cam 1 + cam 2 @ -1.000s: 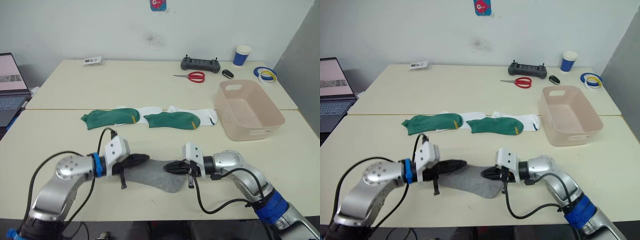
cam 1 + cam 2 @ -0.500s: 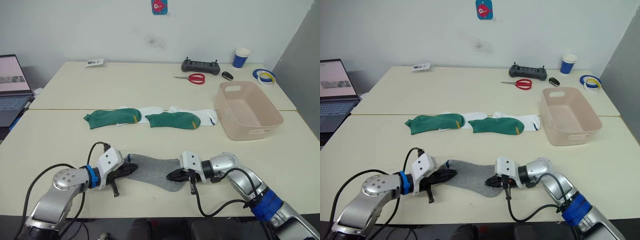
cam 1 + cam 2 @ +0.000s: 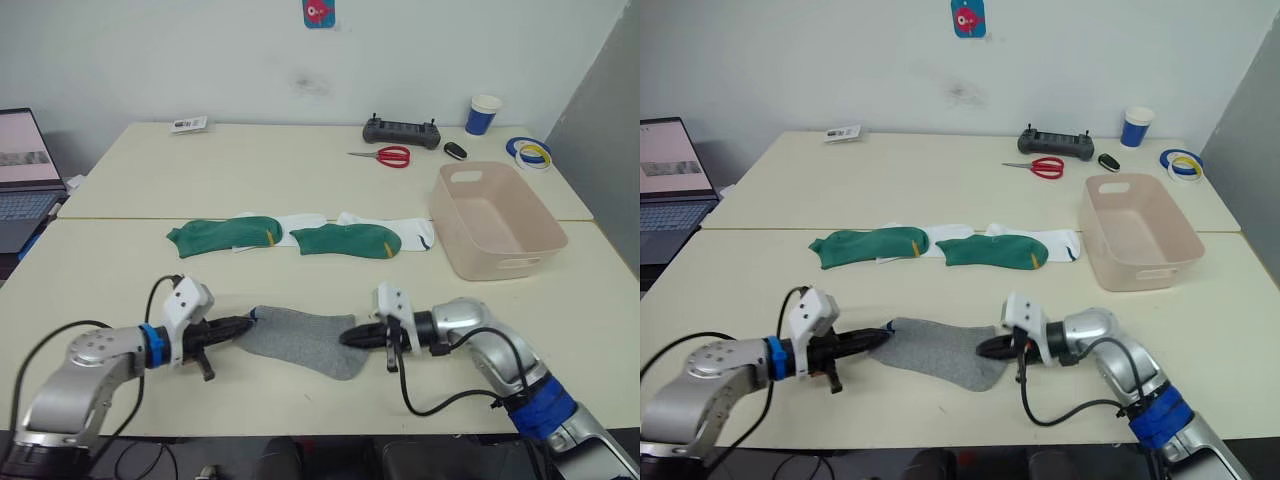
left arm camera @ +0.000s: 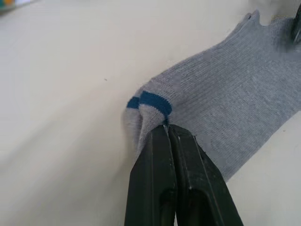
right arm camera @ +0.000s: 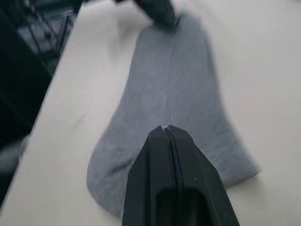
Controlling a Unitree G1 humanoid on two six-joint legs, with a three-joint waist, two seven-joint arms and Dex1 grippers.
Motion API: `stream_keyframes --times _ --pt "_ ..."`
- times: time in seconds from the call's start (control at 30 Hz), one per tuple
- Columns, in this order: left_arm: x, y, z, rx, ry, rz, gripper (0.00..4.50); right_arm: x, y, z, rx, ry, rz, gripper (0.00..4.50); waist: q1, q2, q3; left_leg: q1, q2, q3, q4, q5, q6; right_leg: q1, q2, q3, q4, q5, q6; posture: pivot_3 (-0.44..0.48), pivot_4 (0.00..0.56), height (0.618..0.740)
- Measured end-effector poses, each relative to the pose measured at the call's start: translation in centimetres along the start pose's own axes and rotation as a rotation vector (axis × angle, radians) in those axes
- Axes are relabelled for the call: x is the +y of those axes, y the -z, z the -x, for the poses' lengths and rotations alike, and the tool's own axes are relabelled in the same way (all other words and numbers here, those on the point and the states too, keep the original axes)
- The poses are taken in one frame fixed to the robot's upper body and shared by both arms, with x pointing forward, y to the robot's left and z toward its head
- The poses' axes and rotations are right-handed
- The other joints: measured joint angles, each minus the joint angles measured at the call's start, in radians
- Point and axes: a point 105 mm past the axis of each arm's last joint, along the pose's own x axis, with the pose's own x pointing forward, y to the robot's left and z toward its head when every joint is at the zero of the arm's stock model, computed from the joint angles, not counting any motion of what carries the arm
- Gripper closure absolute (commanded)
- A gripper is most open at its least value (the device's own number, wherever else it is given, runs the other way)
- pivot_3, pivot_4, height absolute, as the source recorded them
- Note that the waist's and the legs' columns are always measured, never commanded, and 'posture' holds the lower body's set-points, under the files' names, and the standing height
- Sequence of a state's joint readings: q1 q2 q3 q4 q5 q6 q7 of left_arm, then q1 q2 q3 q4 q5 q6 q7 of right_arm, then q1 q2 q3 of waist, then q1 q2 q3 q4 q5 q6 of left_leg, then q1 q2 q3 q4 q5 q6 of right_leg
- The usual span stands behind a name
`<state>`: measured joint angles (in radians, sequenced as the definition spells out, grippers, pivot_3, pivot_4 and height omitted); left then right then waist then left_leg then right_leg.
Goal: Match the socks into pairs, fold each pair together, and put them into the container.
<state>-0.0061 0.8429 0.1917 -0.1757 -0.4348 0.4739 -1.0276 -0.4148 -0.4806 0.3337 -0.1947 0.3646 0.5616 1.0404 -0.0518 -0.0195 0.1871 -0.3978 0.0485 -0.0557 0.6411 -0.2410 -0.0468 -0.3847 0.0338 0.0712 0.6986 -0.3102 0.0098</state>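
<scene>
Only my left gripper is pinching the grey sock [image 3: 300, 340], which lies flat low in the middle of the head view, near the front edge of the cream table [image 3: 300, 185]. On the left side, my left gripper [image 3: 243, 323] has its two black fingers [image 4: 174, 183] pressed tight together on the sock's cuff, right by a little blue stripe. The cuff looks like two layers, so there may be two grey socks stacked here, but I cannot tell for sure. On the right side, my right gripper [image 3: 348, 339] is squeezed shut empty over the other end of the grey sock, with the cloth spread out in front of it toward my left gripper. Farther up in the middle of the frame, more socks lie in a row. One dark green sock [image 3: 222, 236] is on the left and another dark green sock [image 3: 345, 240] is on the right, each with a small yellow mark. White socks [image 3: 300, 226] peek out from under and between them, and one white end [image 3: 418, 232] sticks out on the right. Just right of that row sits the pink tub [image 3: 497, 219], well apart from the grey sock. At the far left edge I see a laptop [image 3: 22, 170]. Along the top of the table there is a small card [image 3: 184, 123], red scissors [image 3: 384, 154], a black controller [image 3: 402, 129], a blue cup [image 3: 483, 113] and rolls of tape [image 3: 530, 151].
</scene>
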Motion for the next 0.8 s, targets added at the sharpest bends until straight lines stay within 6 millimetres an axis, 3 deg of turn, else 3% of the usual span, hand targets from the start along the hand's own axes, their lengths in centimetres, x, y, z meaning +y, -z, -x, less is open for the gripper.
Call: stream_keyframes --times 0.13,0.37,0.43,0.6,0.73,0.8 --pt "1.1 -0.6 1.6 -0.001 -0.008 -0.001 2.92 0.2 -1.1 2.6 0.013 0.033 -0.064 2.45 0.001 0.000 0.000 -0.001 -0.001 0.001 -0.001 0.000 0.000 -0.001 -0.001 0.000 -0.001 0.000 0.000 0.000 0.150 0.740" --pt "2.3 -0.4 1.3 -0.013 -0.032 0.050 0.65 0.4 1.6 4.0 0.109 0.113 -0.232 0.00 0.001 0.000 0.000 -0.002 -0.001 0.002 -0.001 0.000 0.000 -0.003 -0.001 0.000 -0.001 0.000 0.000 0.000 0.150 0.740" --pt "2.0 -0.2 0.5 -0.015 -0.015 0.072 0.02 0.5 2.3 4.1 0.134 0.136 -0.272 0.00 0.000 0.000 0.000 -0.002 -0.001 0.003 -0.001 0.000 0.000 -0.003 0.000 0.000 -0.001 0.000 0.000 0.000 0.150 0.740" --pt "0.7 1.1 -1.2 0.012 0.039 0.139 0.02 1.2 3.0 3.6 0.164 0.139 -0.367 0.00 -0.003 0.000 0.000 -0.002 0.000 0.003 -0.001 0.000 0.000 -0.003 0.000 0.000 -0.001 0.000 0.000 0.000 0.150 0.740" --pt "0.5 1.6 -1.5 0.049 0.043 0.123 0.02 1.4 3.3 3.3 0.179 0.144 -0.400 0.00 -0.003 0.000 0.000 -0.002 0.000 0.003 -0.001 0.000 0.000 -0.003 0.000 0.000 -0.001 0.000 0.000 0.000 0.150 0.740" --pt "0.6 1.6 -1.5 0.054 0.043 0.118 0.41 1.4 3.3 3.0 0.175 0.145 -0.404 0.00 -0.004 0.000 0.000 -0.001 0.000 0.003 -0.001 0.000 0.000 -0.003 0.000 0.000 -0.001 0.000 0.000 0.000 0.150 0.740"
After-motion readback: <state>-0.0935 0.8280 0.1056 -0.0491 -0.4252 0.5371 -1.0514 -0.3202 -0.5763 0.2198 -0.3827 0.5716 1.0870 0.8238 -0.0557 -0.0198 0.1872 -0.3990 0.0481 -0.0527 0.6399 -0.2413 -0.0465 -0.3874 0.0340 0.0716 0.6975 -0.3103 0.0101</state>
